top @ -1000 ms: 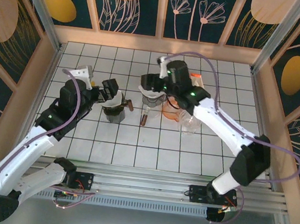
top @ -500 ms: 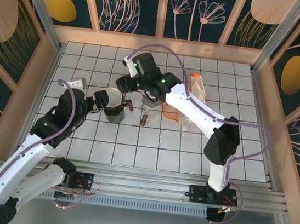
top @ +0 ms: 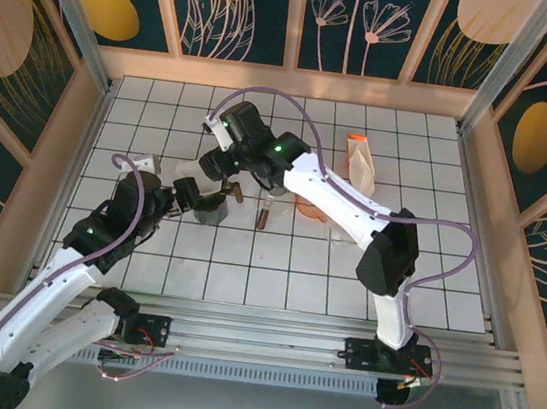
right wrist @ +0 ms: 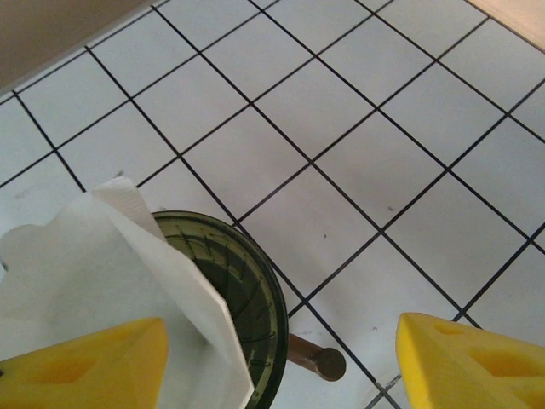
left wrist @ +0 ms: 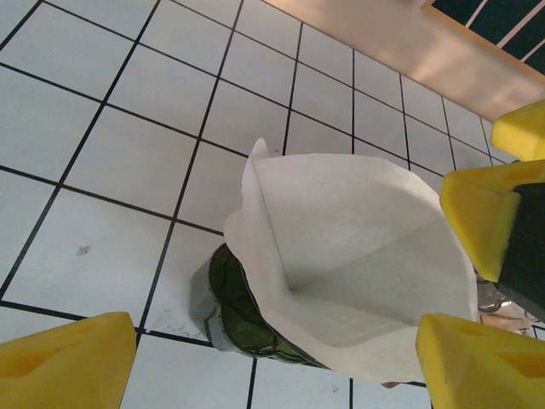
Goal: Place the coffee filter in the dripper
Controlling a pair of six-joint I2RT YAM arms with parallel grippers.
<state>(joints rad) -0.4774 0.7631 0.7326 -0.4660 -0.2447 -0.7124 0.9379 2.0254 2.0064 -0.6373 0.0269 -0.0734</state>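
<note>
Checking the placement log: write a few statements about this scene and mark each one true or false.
1. The coffee filter sits opened over the dripper. True.
2. The left gripper is shut on the filter. False: its fingers are wide apart, open.
3. A brown handle sticks out from the dripper. True.
4. The table is bare wood. False: it is white tile with black grid lines.

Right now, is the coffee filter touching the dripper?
Cannot tell. In the left wrist view the coffee filter overlaps the dripper rim, but resting or hovering isn't plain.
</note>
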